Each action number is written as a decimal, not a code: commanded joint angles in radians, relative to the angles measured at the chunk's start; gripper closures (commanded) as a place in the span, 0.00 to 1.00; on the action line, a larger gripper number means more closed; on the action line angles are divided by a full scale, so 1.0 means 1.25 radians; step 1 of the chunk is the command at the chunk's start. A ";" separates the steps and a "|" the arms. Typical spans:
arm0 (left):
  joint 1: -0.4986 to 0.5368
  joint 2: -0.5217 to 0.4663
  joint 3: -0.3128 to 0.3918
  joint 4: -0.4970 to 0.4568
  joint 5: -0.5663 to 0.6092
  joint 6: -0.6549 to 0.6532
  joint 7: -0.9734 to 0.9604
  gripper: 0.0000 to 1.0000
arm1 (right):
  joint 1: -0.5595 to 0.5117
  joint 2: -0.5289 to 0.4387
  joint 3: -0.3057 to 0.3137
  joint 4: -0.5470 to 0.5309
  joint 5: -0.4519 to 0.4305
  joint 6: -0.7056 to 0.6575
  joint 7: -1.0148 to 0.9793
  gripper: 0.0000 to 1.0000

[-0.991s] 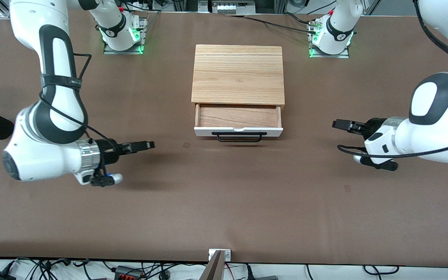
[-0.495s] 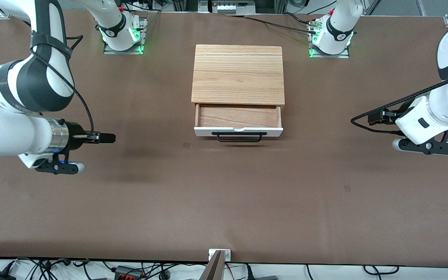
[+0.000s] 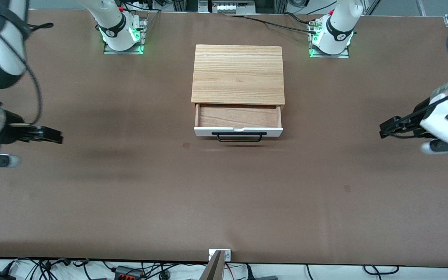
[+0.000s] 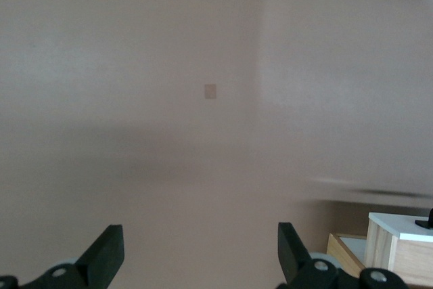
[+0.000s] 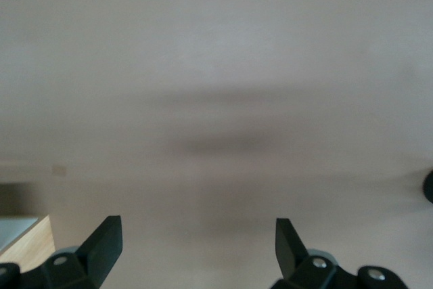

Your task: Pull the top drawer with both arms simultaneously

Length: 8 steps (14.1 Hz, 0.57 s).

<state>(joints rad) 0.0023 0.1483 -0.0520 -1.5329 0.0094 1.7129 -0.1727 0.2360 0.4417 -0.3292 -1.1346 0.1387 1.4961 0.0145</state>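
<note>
The top drawer (image 3: 238, 116) stands pulled out of the light-wood box (image 3: 238, 76), showing its reddish-brown inside, white front and black bar handle (image 3: 239, 137). Nothing touches it. My right gripper (image 3: 55, 136) hangs open and empty over the brown table toward the right arm's end, pointing down at the table. My left gripper (image 3: 383, 130) hangs open and empty toward the left arm's end. The left wrist view shows its wide-apart fingers (image 4: 108, 255) and a corner of the drawer (image 4: 399, 225). In the right wrist view, the right gripper (image 5: 196, 241) frames bare table.
Both arm bases (image 3: 121, 37) (image 3: 331, 39) glow green at the table's edge farthest from the front camera. Small square marks (image 3: 186, 145) (image 3: 347, 188) lie on the table. A metal bracket (image 3: 219, 254) and cables sit at the near edge.
Both arms have swung outward from the drawer toward their own ends of the table, grippers staying open. The drawer has not moved.
</note>
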 commanded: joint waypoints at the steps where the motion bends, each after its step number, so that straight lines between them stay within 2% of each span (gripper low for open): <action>1: -0.025 -0.127 0.022 -0.136 -0.011 0.046 -0.018 0.00 | -0.100 -0.113 0.108 -0.154 -0.048 0.104 -0.009 0.00; 3: -0.041 -0.132 0.021 -0.122 -0.012 -0.048 0.009 0.00 | -0.177 -0.146 0.214 -0.175 -0.127 0.116 -0.006 0.00; 5: -0.040 -0.125 0.011 -0.115 -0.006 -0.056 0.011 0.00 | -0.179 -0.165 0.214 -0.192 -0.134 0.117 -0.006 0.00; 8: -0.045 -0.120 0.008 -0.114 -0.004 -0.058 0.058 0.00 | -0.185 -0.208 0.217 -0.265 -0.137 0.154 -0.006 0.00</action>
<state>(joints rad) -0.0503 -0.0024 -0.0434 -1.6714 0.0012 1.6473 -0.1593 0.0275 0.2501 -0.0845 -1.3538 -0.0126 1.6284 0.0041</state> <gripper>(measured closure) 0.000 0.000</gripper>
